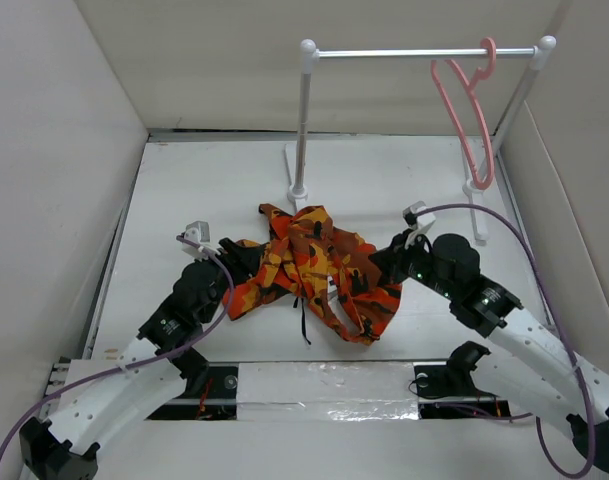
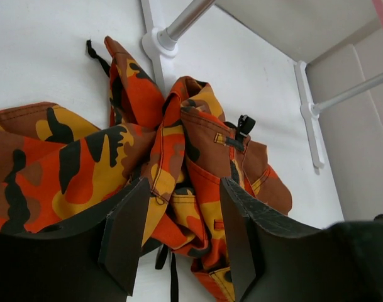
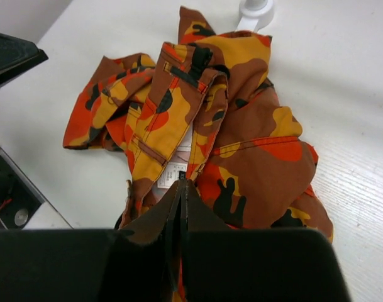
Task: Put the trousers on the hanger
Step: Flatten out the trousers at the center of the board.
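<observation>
Two claws at trousers point(image 1: 314, 265) | left claw point(image 2: 185, 189) agape | right claw point(image 3: 182, 189) closed at edge | hanger point(image 1: 490, 55) on rail point(image 1: 404, 52)

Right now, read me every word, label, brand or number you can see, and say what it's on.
None can be read.
Small white label inside the orange, red, yellow and black camouflage cloth trousers: tiny dark print, too small and blurred to read.
Thin pink plastic hanger and white rail: no marking seen.
</observation>
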### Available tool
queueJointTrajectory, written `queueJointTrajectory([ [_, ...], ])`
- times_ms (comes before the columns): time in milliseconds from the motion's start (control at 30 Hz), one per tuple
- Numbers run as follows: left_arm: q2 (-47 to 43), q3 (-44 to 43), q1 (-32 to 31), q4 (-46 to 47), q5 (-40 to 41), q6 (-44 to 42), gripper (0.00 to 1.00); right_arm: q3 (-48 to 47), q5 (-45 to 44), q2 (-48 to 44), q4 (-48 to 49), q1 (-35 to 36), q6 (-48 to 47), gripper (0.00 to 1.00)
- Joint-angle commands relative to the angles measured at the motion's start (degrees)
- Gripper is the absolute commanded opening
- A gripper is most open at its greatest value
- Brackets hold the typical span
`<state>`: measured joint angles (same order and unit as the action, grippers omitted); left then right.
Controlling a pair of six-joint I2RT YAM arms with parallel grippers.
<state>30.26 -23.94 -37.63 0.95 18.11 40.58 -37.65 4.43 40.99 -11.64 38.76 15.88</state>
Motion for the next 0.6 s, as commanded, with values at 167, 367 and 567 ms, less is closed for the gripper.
queueJointTrajectory([
  [167, 0.85, 1.97, 0.10, -0.78, -3.52, -0.68, 0.41, -1.81, 7.35, 11.03, 10.84, 1.13, -0.06, 0.47],
  [367, 5.51, 3.11, 0.10, -0.78, -5.19, -1.64, 0.53, -6.11, 6.91, 23.14, 15.41, 1.14, -1.11, 0.76],
  [567, 9.64, 5.04, 0.10, -0.25, -5.27, -1.64, 0.73, -10.42, 5.51, 33.17, 20.43, 1.14, -1.38, 0.81],
])
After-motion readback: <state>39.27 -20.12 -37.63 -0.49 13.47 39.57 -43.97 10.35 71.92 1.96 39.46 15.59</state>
